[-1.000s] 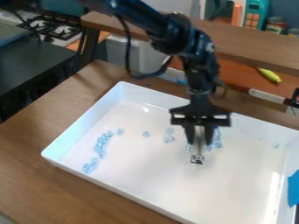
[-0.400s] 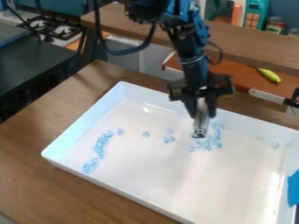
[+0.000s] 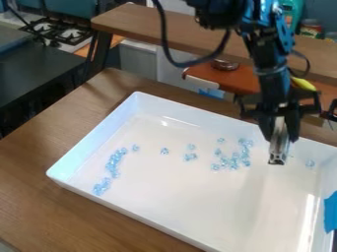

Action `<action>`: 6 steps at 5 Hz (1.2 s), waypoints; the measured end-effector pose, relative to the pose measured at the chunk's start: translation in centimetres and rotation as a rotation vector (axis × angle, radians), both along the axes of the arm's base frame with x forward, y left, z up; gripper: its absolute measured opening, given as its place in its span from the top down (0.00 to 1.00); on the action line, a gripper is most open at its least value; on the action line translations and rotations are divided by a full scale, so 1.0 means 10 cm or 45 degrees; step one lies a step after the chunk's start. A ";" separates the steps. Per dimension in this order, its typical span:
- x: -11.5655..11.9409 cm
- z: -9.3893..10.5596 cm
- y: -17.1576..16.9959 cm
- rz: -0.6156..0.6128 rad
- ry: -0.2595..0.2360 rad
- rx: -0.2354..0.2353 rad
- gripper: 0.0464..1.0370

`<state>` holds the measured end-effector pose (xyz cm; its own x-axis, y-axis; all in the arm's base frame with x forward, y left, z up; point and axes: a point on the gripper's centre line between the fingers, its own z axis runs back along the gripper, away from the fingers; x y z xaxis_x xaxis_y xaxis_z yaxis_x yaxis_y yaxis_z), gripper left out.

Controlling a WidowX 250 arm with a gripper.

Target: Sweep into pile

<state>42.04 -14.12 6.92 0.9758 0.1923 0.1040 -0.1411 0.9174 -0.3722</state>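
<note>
so, my fingers are clamped on a silvery metal tool (image 3: 278, 150), and the gripper (image 3: 280, 133) hangs over the far right part of the white tray (image 3: 89, 156); i can't tell whether the tool's tip touches the floor. just left of it lies a loose cluster of translucent pale blue beads (image 3: 234, 161), with one more bead (image 3: 310, 163) to its right. farther left i see small strays, then a curved line of beads (image 3: 113, 163) reaching nearer me. blue tape (image 3: 331, 211) marks the right wall.
</note>
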 end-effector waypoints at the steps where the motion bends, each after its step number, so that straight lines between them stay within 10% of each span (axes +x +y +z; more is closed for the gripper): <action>1: 0.13 -0.21 -0.22 -0.018 0.068 0.014 0.66; 6: 0.15 -0.63 -0.80 -0.063 0.041 0.122 0.66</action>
